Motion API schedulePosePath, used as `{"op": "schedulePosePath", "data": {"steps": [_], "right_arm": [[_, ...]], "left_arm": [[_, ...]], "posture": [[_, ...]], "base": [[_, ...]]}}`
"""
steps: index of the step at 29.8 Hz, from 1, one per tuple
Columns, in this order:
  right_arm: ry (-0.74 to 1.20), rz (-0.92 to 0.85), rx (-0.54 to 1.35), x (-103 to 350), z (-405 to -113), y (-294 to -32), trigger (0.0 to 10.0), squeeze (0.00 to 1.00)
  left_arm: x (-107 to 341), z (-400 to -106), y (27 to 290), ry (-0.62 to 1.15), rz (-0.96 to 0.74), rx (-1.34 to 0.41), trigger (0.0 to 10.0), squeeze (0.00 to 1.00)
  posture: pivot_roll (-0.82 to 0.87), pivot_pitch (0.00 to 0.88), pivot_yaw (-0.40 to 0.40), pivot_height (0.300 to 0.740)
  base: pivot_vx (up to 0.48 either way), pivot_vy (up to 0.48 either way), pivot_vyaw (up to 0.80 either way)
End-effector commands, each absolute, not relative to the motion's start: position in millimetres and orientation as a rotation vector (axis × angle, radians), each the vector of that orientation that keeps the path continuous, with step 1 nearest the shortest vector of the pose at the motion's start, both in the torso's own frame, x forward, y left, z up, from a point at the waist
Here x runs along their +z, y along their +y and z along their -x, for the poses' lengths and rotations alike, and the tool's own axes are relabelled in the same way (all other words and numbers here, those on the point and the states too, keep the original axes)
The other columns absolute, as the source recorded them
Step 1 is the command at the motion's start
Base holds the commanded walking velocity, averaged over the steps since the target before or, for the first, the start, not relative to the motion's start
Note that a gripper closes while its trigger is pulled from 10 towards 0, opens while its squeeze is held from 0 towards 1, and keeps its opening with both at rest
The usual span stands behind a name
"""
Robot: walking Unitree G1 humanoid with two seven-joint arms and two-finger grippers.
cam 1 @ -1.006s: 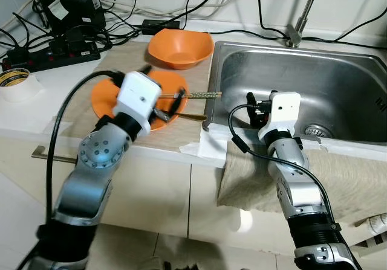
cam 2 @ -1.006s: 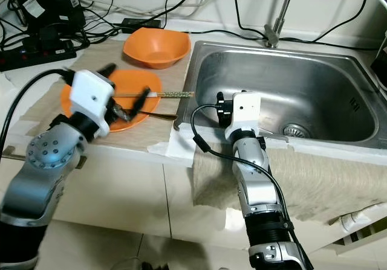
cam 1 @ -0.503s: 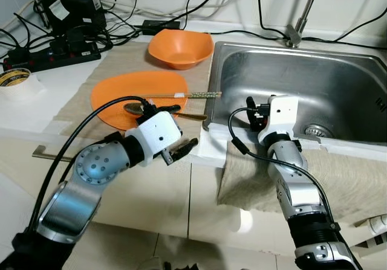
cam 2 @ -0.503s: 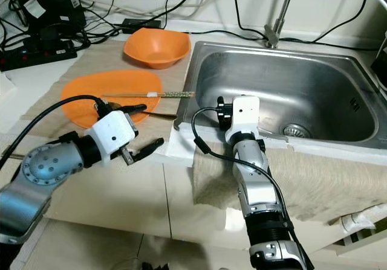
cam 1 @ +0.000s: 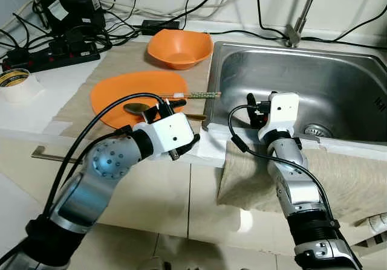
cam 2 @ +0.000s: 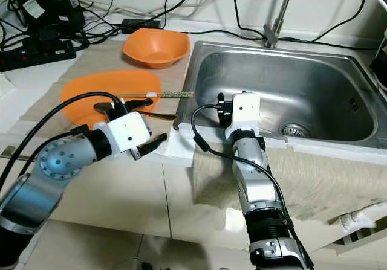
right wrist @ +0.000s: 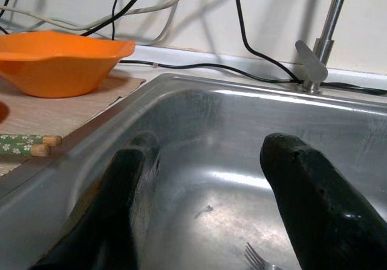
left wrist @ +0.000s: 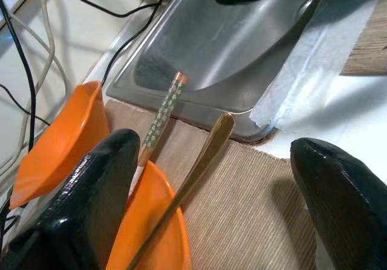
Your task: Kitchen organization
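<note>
Left gripper (left wrist: 205,185) hovered, fingers apart, framing spoon (left wrist: 193,173) beside chopsticks (cam 1: 190,95) on orange plate (cam 1: 115,95); right gripper (right wrist: 205,191), fingers apart, waited over sink (cam 1: 338,83)

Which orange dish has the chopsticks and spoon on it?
The flat plate, nearer the counter edge and just ahead of the left gripper. The chopsticks and spoon rest across it; the deeper bowl behind it, by the wall, holds nothing.
</note>
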State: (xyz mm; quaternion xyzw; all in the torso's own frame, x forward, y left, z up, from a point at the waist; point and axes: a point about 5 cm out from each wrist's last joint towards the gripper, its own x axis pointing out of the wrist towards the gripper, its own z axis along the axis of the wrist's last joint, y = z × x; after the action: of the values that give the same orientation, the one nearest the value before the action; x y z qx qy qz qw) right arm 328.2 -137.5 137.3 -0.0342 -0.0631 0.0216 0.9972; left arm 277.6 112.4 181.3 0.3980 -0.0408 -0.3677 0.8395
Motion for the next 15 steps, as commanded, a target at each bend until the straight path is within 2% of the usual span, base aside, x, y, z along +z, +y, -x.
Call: {"op": "schedulePosePath", "data": {"steps": [1, 15], "right_arm": [[-0.141, 0.073, 0.028, 140, -329, -140, 10.0, 0.00], [-0.147, 0.080, 0.020, 141, -328, -141, 10.0, 0.00]], "left_arm": [[182, -282, 110, -0.101, -0.870, -0.762, 10.0, 0.00], [172, -301, 105, -0.141, -0.890, -0.625, 10.0, 0.00]], "posture": [[0.02, 0.000, 0.021, 0.732], [0.00, 0.000, 0.030, 0.732]], "base": [[0.000, 0.000, 0.00], [0.000, 0.000, 0.00]]}}
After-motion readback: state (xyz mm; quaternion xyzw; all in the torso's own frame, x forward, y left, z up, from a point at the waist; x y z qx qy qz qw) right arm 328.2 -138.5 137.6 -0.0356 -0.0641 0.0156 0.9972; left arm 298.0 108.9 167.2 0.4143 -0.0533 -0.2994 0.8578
